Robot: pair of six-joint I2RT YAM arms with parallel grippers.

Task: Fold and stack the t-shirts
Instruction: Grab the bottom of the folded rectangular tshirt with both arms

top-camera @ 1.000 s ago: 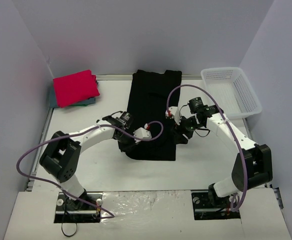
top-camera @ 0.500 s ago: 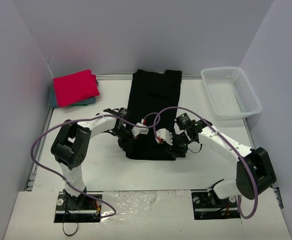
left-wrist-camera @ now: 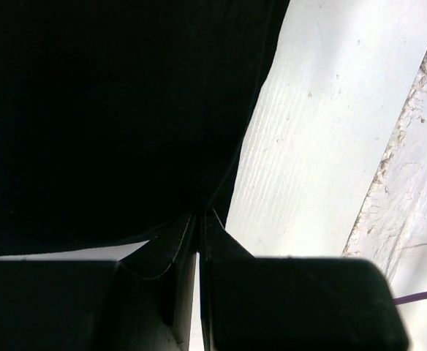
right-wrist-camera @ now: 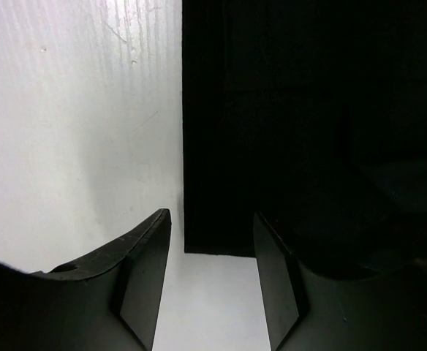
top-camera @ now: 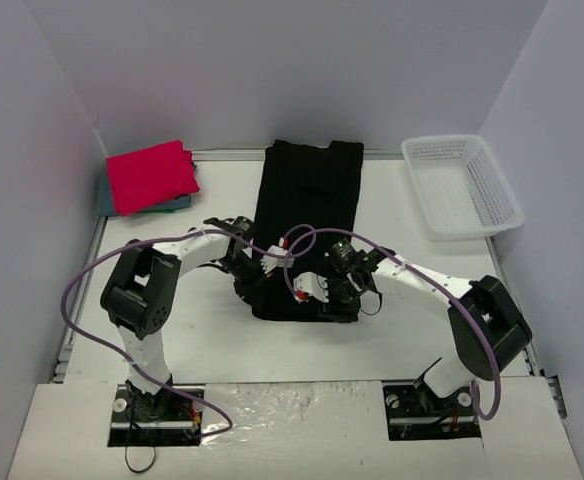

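Black t-shirt (top-camera: 307, 200) lies flat in the middle of the worktop (top-camera: 212, 330) as 1 long narrow strip. Its long axis runs from the far edge toward the arm bases, and the near hem is closest to the robot. Both arms are down at that hem, 1 per corner, so neither is nearer.

Left jaws, on the left arm (top-camera: 187, 245), are closed on the near-left corner. The left wrist view shows the black cloth drawn to a point into the shut tips.

Right jaws, on the right arm (top-camera: 422, 285), are open and low over the near-right corner, gripping nothing. In the right wrist view the hem corner sits between the 2 fingers (right-wrist-camera: 144, 278). It is close to the picture-left finger, with cloth filling the rest of the gap and bare worktop to the left.

Judgement: the next move turns on the right jaws closing on that corner. With both near corners held, they can be lifted and carried along the long axis to the far end, folding the strip in half. Risk: the corner slips out past the near finger, or only the top layer gets pinched.

Red-pink t-shirt (top-camera: 152, 175) is folded at the far left, lying on the teal t-shirt (top-camera: 105, 195), which shows only at its edges. Both are well apart from the black one.

White mesh basket (top-camera: 442, 140) sits at the far right, with no shirt in it, only its own mesh bottom showing.
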